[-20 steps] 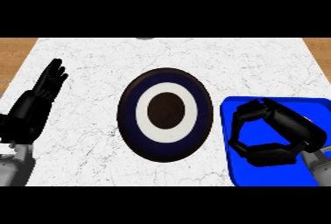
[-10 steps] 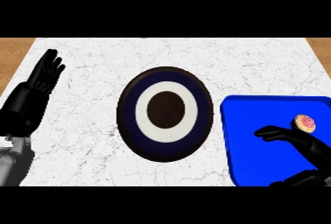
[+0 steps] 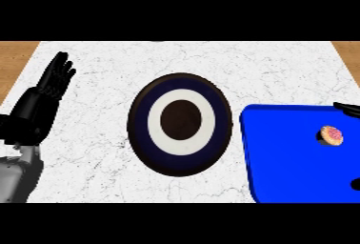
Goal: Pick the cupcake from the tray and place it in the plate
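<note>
A small cupcake (image 3: 331, 135) with pink frosting sits on the blue tray (image 3: 288, 157) at the right. The plate (image 3: 180, 124), dark blue with a white ring and a dark centre, lies in the middle of the counter. Only small black bits of my right hand (image 3: 349, 107) show at the right edge, above and below the cupcake and apart from it. My left hand (image 3: 46, 93) rests open at the left, fingers up.
The white marble counter (image 3: 105, 62) spreads around the plate and tray. Its wooden edges show at the far left and far right corners.
My right hand, curled over the tray a second ago, has opened and drawn back to the right edge. The cupcake now lies uncovered on the tray. The left hand barely shifted.
</note>
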`<state>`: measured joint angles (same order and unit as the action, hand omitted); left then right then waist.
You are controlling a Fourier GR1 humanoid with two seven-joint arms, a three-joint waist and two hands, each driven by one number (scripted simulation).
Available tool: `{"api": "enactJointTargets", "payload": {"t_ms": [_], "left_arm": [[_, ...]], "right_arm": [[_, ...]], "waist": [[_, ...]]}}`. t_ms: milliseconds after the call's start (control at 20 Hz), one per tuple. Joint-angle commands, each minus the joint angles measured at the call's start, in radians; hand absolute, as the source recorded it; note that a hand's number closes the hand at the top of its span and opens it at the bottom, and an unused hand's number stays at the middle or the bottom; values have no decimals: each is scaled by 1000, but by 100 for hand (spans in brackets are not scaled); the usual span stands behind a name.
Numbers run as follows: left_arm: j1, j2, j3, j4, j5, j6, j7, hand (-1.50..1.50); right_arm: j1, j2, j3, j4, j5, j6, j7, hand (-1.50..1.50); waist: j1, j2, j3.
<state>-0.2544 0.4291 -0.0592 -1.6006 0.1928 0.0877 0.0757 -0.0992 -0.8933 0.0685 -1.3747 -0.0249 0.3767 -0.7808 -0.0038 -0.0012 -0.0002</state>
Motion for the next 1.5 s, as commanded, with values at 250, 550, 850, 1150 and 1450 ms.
{"api": "enactJointTargets", "payload": {"t_ms": [250, 550, 850, 1150, 1450], "left_arm": [[0, -5, 11, 14, -2, -16, -8, 0], [-22, -19, 0, -28, -23, -5, 53, 0], [29, -21, 51, 22, -27, -66, -44, 0], [-18, -50, 43, 15, -53, -54, 0, 0], [-47, -75, 73, 45, -60, -82, 6, 0]], "right_arm": [[-38, -283, 48, -120, 259, 57, 199, -150], [-96, -302, 133, -64, 422, 140, 230, -150], [-102, -157, 170, -26, 605, 51, 290, -150], [-163, -23, 221, 127, 787, -60, 339, -150], [-260, 42, 179, 277, 868, -5, 308, -150]], "waist": [[0, -1, -3], [17, 3, 0], [10, 2, 0], [18, 4, 1], [12, 4, 0]]}}
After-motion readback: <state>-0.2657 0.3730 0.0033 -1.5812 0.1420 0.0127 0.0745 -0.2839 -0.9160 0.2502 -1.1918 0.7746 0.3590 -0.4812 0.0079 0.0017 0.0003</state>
